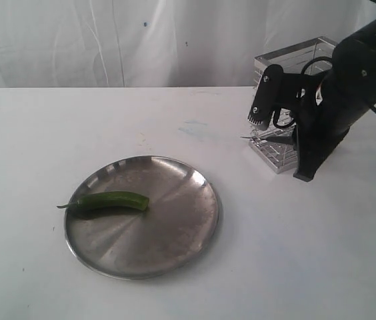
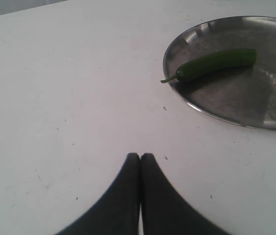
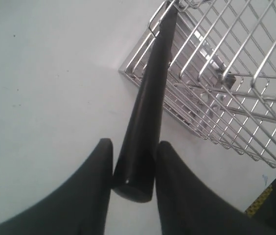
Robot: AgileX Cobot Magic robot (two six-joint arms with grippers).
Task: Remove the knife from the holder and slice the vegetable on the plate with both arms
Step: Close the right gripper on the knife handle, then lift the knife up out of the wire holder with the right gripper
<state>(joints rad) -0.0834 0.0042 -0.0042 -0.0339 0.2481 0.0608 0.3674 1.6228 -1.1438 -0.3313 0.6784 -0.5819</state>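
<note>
No word, number or brand could be read in any view. The one sign-like mark was a sliver of yellow-and-black striped sticker on a dark part just beyond the holder in the right wrist view; too little of it showed to tell whether it carried any lettering.
</note>
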